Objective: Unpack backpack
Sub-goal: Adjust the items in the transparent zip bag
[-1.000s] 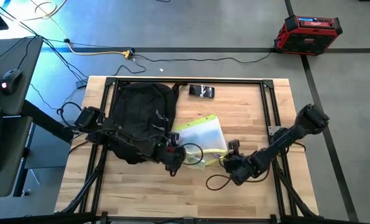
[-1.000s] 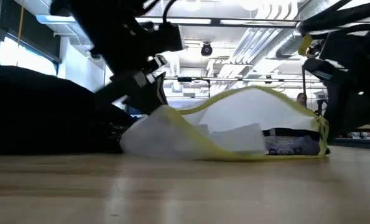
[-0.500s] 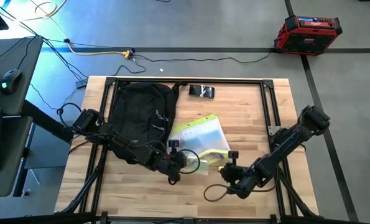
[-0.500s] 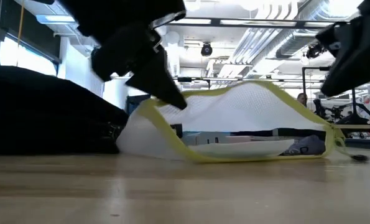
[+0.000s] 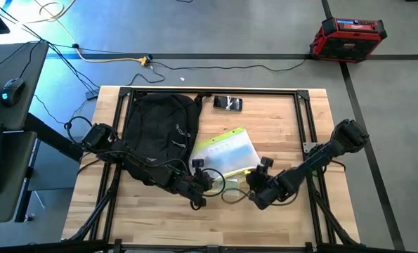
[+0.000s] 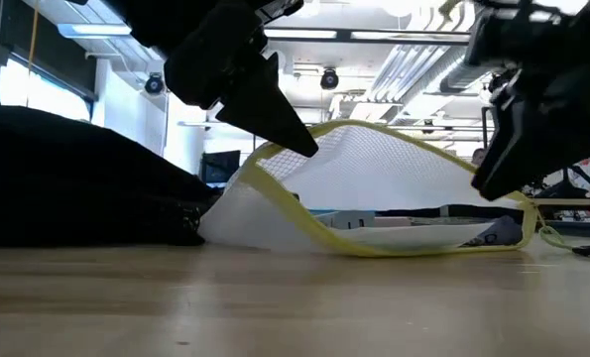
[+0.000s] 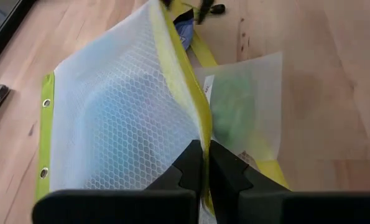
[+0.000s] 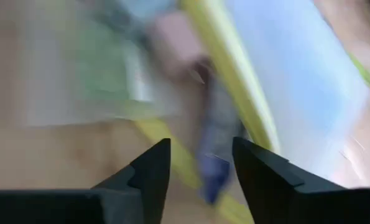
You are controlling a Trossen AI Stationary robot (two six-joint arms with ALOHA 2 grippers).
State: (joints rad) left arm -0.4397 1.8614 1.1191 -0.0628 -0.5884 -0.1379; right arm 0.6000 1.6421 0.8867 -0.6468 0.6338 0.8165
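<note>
The black backpack (image 5: 163, 133) lies flat on the table's left half. Next to it on the right lies a white mesh pouch (image 5: 226, 153) with a yellow-green border, its lower side on the wood and its mouth gaping toward the near edge. Inside I see a clear bag with green contents (image 7: 234, 115) and a blue item (image 7: 183, 32). My left gripper (image 5: 200, 184) is shut on the pouch's mouth. My right gripper (image 5: 253, 191) is open, level in front of the mouth's right end (image 6: 518, 213), and its wrist view is blurred. My left gripper (image 7: 204, 163) pinches the yellow border band (image 7: 194, 124) of the pouch's upper layer, at the mouth, between its two fingers. The fingers come slanting down from above. The held edge (image 6: 319, 149) is raised off the table while the lower layer stays on the wood.
A small dark object (image 5: 228, 103) lies near the far edge. A black metal frame (image 5: 216, 91) runs around the tabletop. Bare wood (image 5: 159, 218) spreads along the near edge. A red case (image 5: 348, 39) and cables lie on the floor beyond the table.
My left gripper has lifted the pouch's upper edge and drawn it slightly toward the near edge, so the mouth gapes wider while the lower layer stays down. My right gripper drew back toward the near edge and up, then came back toward the pouch's mouth.
</note>
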